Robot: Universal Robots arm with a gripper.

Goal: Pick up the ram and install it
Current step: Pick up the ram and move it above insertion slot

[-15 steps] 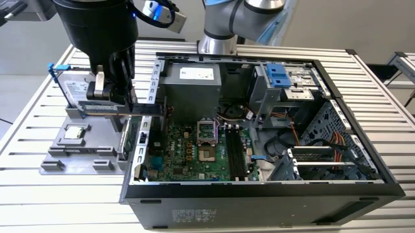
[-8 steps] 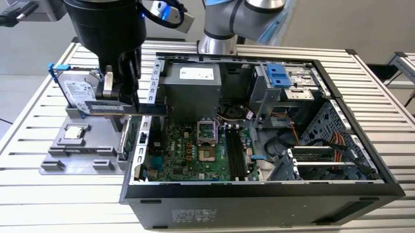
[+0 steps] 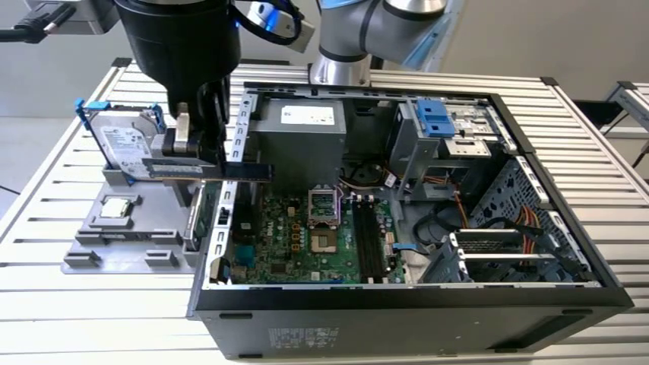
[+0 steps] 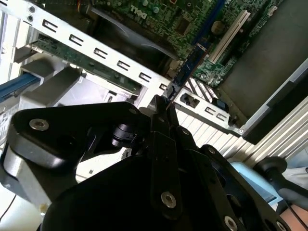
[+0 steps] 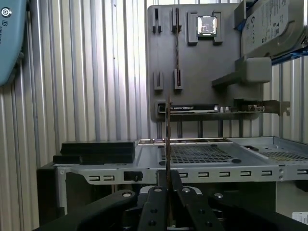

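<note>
The ram [image 3: 248,172] is a slim stick held level in the air over the left wall of the open computer case [image 3: 406,293]. My gripper [image 3: 197,161] is shut on it near its middle. In the first wrist view the ram [image 5: 168,139] shows edge-on, rising from between the black fingers [image 5: 156,197]. In the second wrist view its blue edge [image 4: 183,77] runs out from the gripper [image 4: 162,103] toward the motherboard. The motherboard's long memory slots [image 3: 367,243] lie lower and further toward the exterior view's right.
A grey fixture [image 3: 127,236] left of the case holds an upright hard drive [image 3: 127,144] and a processor chip [image 3: 118,205]. A green expansion card [image 5: 216,109] stands in the fixture. The case's perforated metal wall [image 3: 240,129] is right under the gripper. The power supply [image 3: 299,133] sits behind.
</note>
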